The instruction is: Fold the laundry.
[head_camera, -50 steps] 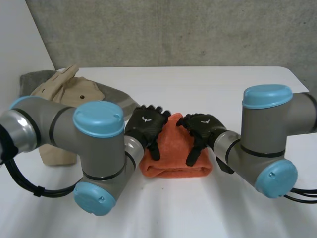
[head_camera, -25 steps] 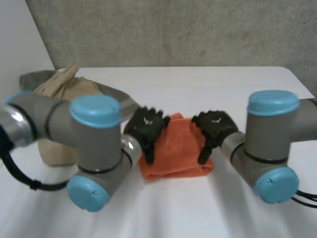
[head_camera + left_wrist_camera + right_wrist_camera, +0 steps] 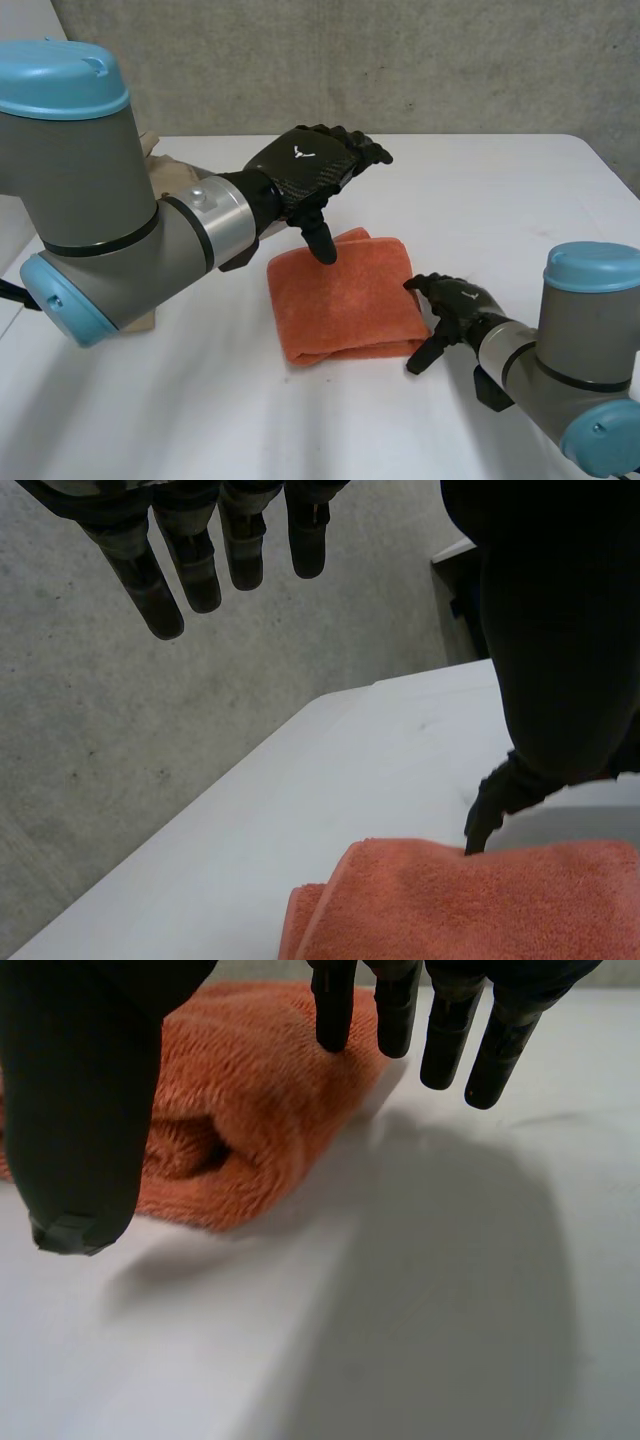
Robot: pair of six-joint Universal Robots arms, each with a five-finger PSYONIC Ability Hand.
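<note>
Head view: left arm half-hides beige cloth.

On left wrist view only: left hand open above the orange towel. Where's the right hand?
Observer: Right hand is low on the white table, at the right end of the folded orange terry towel.
Operator: Holding it?
Observer: No. The right wrist view shows its fingers straight, beside the towel's open folded end; I can't tell whether they touch it.
</note>
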